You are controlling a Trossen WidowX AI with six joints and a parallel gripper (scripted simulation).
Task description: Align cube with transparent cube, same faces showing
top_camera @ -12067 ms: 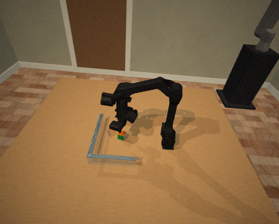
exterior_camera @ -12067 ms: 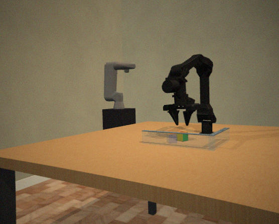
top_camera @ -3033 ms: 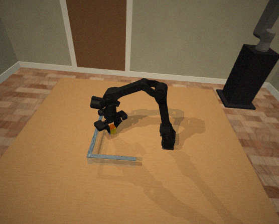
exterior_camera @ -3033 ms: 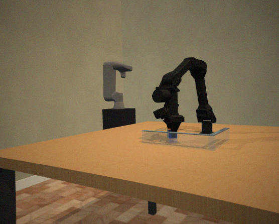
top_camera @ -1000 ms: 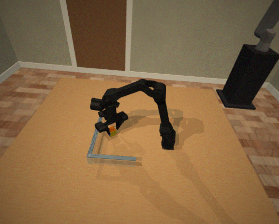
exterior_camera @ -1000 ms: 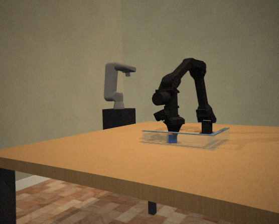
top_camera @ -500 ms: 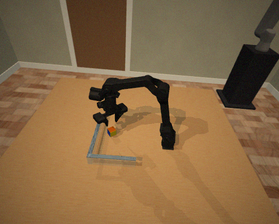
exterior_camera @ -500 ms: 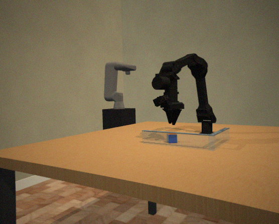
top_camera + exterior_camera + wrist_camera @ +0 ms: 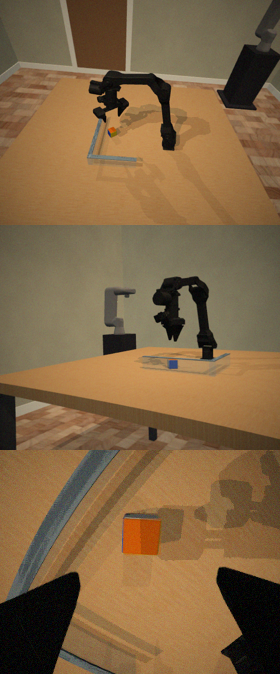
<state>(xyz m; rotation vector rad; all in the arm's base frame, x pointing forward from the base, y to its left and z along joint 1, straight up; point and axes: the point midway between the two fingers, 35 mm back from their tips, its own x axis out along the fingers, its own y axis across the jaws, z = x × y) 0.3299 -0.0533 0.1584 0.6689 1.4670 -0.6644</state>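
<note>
The cube [image 9: 112, 131] rests on the table beside the long arm of the L-shaped wall. Its top is orange, with a blue face and an olive-yellow face toward the top camera. In the exterior view the cube [image 9: 172, 364] shows a blue face. In the wrist view the cube [image 9: 140, 535] shows its orange top, well below the fingers. My gripper [image 9: 111, 111] is open and empty, raised high above the cube; it also shows in the exterior view [image 9: 173, 336] and the wrist view [image 9: 146, 628]. I cannot make out a separate transparent cube.
A low translucent L-shaped wall with a blue top edge [image 9: 96, 146] stands on the table, also in the exterior view [image 9: 186, 362]. The arm's base [image 9: 168, 141] stands to the right of the cube. A grey arm on a black pedestal [image 9: 248, 75] stands off the table.
</note>
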